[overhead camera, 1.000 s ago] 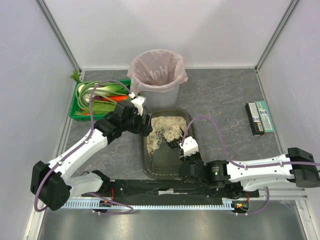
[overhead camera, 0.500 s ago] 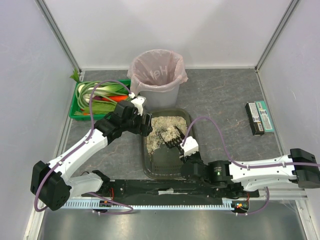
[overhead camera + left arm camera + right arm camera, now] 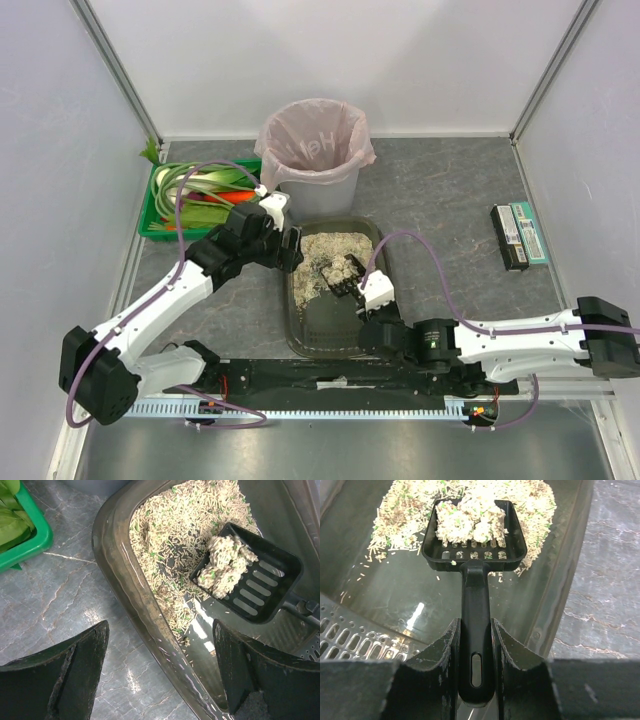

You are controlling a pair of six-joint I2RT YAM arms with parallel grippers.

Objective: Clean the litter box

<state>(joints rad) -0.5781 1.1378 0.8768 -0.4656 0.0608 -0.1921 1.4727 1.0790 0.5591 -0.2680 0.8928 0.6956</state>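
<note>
The litter box is a dark olive tray in the middle of the table, with beige litter heaped at its far end. My right gripper is shut on the handle of a black slotted scoop. The scoop is held just above the litter and carries a pale clump. In the right wrist view the fingers press both sides of the handle. My left gripper is open and straddles the box's left rim, one finger outside over the table and one inside.
A grey bin with a pink bag stands just behind the tray. A green crate of vegetables sits at the back left, close to my left arm. Two flat boxes lie at the right.
The scoop barely moved at the litter heap and now carries a clump. The left gripper stayed at the tray's rim.
</note>
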